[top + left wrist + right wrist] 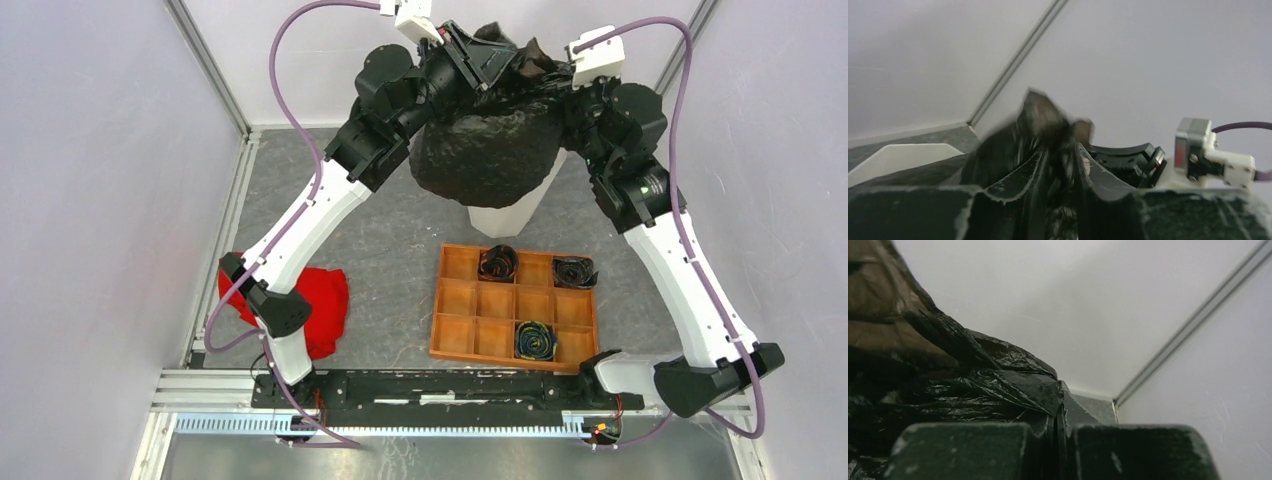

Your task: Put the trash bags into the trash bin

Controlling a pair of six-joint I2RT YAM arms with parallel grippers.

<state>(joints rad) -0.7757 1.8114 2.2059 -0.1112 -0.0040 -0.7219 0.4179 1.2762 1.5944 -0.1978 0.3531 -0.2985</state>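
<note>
A glossy black trash bag (490,150) hangs bunched and puffed between my two grippers, high over the white faceted trash bin (505,212), whose lower walls show under it. My left gripper (478,55) is starting to open on the bag's top left edge; in the left wrist view the fingers (1060,165) are around a twisted strip of bag (1043,117). My right gripper (565,85) is shut on the bag's right edge; in the right wrist view its jaws (1057,427) press crinkled black film (973,385). The bin's mouth is hidden by the bag.
An orange-brown compartment tray (455,335) lies near the front, with three rolled black bags in its cells (497,263), (574,271), (534,340). A red cloth (322,305) lies at the left by the left arm's base. Frame posts stand at the back corners.
</note>
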